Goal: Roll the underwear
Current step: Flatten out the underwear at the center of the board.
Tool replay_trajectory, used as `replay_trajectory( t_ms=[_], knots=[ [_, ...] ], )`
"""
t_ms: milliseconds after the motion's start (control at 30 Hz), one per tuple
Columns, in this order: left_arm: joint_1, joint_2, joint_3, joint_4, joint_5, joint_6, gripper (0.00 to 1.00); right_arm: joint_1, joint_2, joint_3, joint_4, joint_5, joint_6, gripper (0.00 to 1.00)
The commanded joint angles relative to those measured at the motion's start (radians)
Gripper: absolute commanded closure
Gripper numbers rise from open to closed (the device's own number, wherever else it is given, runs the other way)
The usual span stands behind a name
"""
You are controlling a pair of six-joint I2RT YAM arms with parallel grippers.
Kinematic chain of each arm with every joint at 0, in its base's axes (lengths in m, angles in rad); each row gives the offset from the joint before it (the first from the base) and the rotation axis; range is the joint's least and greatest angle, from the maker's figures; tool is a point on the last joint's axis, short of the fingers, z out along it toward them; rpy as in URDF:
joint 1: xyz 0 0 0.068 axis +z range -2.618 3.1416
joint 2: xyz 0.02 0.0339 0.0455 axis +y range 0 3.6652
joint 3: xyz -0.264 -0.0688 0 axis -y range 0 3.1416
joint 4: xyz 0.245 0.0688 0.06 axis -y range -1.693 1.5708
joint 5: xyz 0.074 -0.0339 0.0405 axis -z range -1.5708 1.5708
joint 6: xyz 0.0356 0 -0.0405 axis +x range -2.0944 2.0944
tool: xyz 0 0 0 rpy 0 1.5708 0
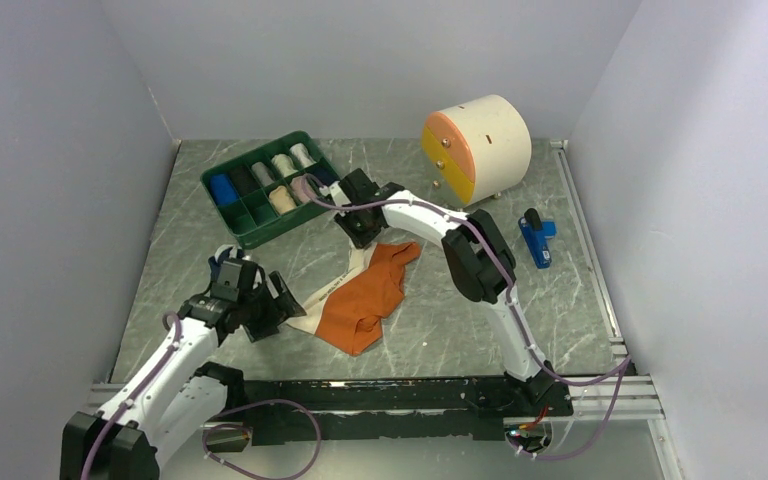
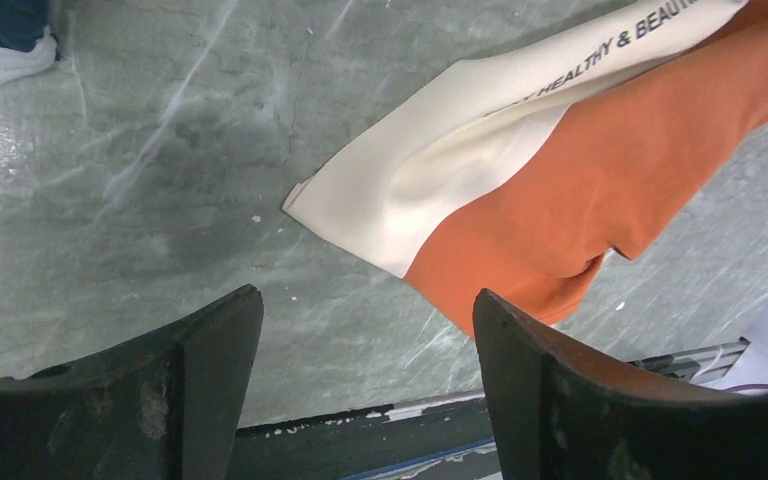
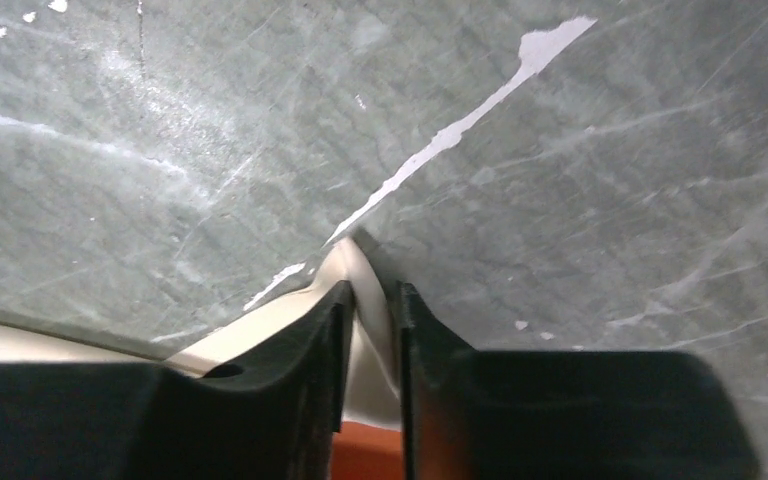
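The orange-rust underwear point(image 1: 368, 296) with its cream-white waistband point(image 1: 332, 290) lies spread at the table's middle. My right gripper point(image 1: 358, 234) is shut on the waistband's far corner; in the right wrist view cream cloth point(image 3: 362, 270) is pinched between the fingers of the gripper point(image 3: 370, 300). My left gripper point(image 1: 282, 310) is open and empty, low over the table by the waistband's near corner point(image 2: 400, 200), with the orange part point(image 2: 610, 180) to its right; the gripper point(image 2: 365, 335) touches no cloth. The navy underwear with white trim point(image 1: 222, 262) lies mostly hidden behind the left arm and shows at the left wrist view's corner point(image 2: 0, 45).
A green divided tray point(image 1: 222, 211) holding several cloth rolls stands at the back left. A cream cylinder with an orange and yellow face point(image 1: 480, 145) stands at the back right. A blue object point(image 1: 536, 240) lies at the right. The table's black front rail point(image 2: 360, 430) is just below my left gripper.
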Motion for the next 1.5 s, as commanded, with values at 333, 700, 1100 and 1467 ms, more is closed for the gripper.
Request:
replay_trajectory(
  t_ms=[333,700,1100,1467],
  knots=[
    [-0.093,0.155,0.014,0.115,-0.119,-0.039,0.22,-0.058,-0.191,-0.167,0.16,0.099,0.241,1.0],
    [-0.147,0.311,0.015,0.254,-0.187,-0.049,0.37,-0.08,-0.24,-0.281,0.225,-0.053,0.313,1.0],
    [-0.155,0.319,0.013,0.253,-0.246,-0.092,0.51,-0.082,-0.234,-0.229,0.169,-0.048,0.273,1.0],
    [-0.153,0.254,0.054,0.272,-0.249,-0.046,0.95,-0.11,-0.314,-0.232,0.195,-0.089,0.331,1.0]
  ],
)
